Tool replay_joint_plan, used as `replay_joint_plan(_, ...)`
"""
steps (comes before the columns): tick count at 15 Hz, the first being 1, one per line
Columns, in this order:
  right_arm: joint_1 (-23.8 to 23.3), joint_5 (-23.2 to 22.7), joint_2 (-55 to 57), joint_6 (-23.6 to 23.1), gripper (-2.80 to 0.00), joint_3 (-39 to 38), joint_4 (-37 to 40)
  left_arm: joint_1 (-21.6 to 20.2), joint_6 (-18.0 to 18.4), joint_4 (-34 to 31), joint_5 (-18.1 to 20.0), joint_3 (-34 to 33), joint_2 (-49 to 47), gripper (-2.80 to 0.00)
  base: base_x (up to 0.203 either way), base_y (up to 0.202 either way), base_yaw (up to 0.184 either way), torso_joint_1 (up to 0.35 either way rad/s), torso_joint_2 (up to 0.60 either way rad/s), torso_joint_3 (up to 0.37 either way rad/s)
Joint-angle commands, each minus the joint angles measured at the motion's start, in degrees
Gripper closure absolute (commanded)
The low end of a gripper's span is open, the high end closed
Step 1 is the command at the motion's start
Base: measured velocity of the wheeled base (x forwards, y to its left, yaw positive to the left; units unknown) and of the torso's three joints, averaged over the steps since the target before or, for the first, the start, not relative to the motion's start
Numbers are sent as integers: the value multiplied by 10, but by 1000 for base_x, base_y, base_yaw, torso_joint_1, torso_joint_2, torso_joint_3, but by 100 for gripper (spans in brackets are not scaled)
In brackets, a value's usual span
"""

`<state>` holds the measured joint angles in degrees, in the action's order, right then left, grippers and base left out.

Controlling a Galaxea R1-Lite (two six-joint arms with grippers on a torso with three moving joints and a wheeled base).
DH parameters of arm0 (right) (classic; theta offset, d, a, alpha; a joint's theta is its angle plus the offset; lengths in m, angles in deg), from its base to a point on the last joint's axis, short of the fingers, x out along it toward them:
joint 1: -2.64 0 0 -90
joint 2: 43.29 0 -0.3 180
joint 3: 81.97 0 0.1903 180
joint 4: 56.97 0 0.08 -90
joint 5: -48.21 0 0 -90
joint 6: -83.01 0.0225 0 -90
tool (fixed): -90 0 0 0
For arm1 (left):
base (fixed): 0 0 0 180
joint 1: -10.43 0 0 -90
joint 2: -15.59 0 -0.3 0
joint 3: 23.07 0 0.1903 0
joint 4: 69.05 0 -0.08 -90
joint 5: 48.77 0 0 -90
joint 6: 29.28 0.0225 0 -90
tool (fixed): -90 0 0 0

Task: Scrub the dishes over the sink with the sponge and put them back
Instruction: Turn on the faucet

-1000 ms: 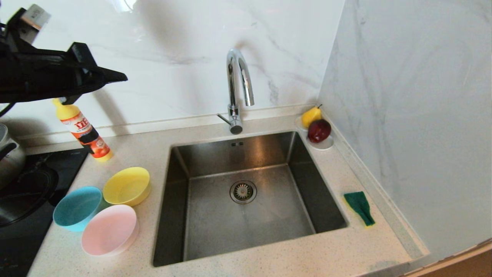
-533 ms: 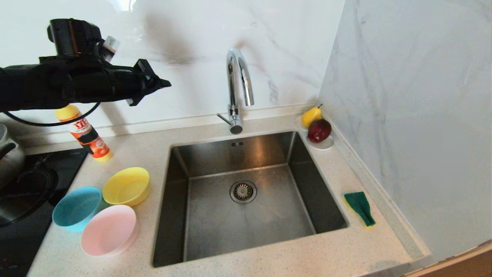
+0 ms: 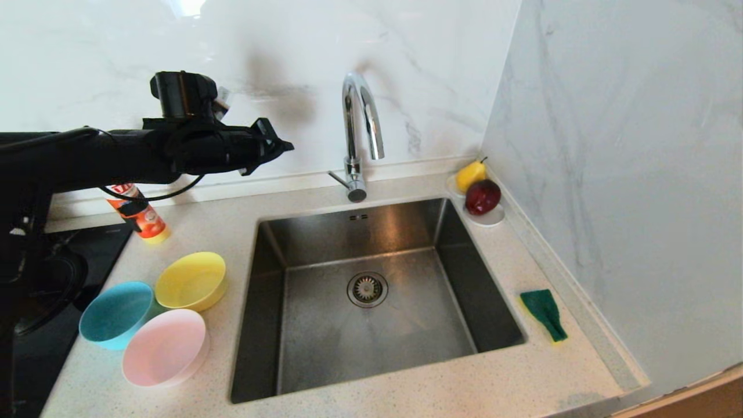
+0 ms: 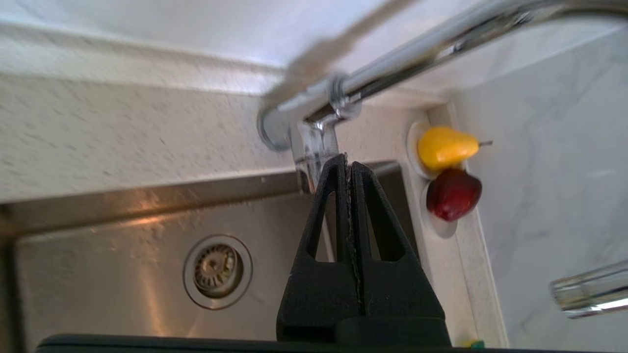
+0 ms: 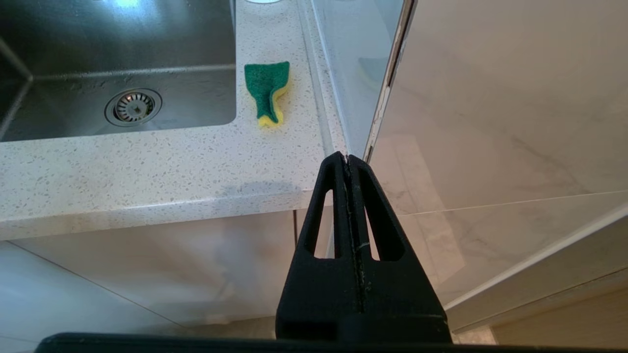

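Three bowls sit on the counter left of the sink [image 3: 371,232]: yellow [image 3: 191,281], teal-blue [image 3: 116,314] and pale pink [image 3: 165,347]. The sponge [image 3: 543,313], green face up on yellow foam, lies on the counter right of the basin, also in the right wrist view [image 5: 266,90]. My left gripper [image 3: 285,145] is shut and empty, held high above the counter left of the faucet [image 3: 360,128], pointing toward it; its wrist view shows the left gripper [image 4: 347,159] in front of the tap base. My right gripper [image 5: 346,158] is shut, parked low before the counter's front edge.
A detergent bottle [image 3: 139,216] stands behind the bowls by the wall. Two white saucers, one with a yellow pear [image 3: 469,174] and one with a red apple [image 3: 482,196], sit at the sink's back right corner. A black cooktop [image 3: 52,290] lies far left. Marble wall [image 3: 609,174] closes the right side.
My left arm has swung rightward and lower, from the upper left corner to beside the faucet. Its gripper stayed shut. Bowls and sponge have not moved.
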<state>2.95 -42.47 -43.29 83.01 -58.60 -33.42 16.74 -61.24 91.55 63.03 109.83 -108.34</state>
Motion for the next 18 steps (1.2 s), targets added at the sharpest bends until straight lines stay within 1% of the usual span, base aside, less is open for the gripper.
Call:
replay_joint_plan(1,0,-1,0,0,0,0,0,12,-2,3,1,1,-14,0,0,0,0,0,0,0)
replay_joint_plan(5,0,0,0,0,0,0,0,26,-1,8,-3,-3,-33,0,0,0,0,0,0,0)
replay_joint_plan(9,0,-1,0,1,0,0,0,43,-1,9,-35,-3,-54,0,0,0,0,0,0,0)
replay_joint_plan(12,0,-1,0,0,0,0,0,53,-1,10,-34,0,-61,0,0,0,0,0,0,0)
replay_joint_plan(14,0,-1,0,0,0,0,0,58,-1,23,-36,1,-68,0,0,0,0,0,0,0)
replay_joint_plan(18,0,-1,0,1,0,0,0,62,0,25,-40,1,-73,0,0,0,0,0,0,0)
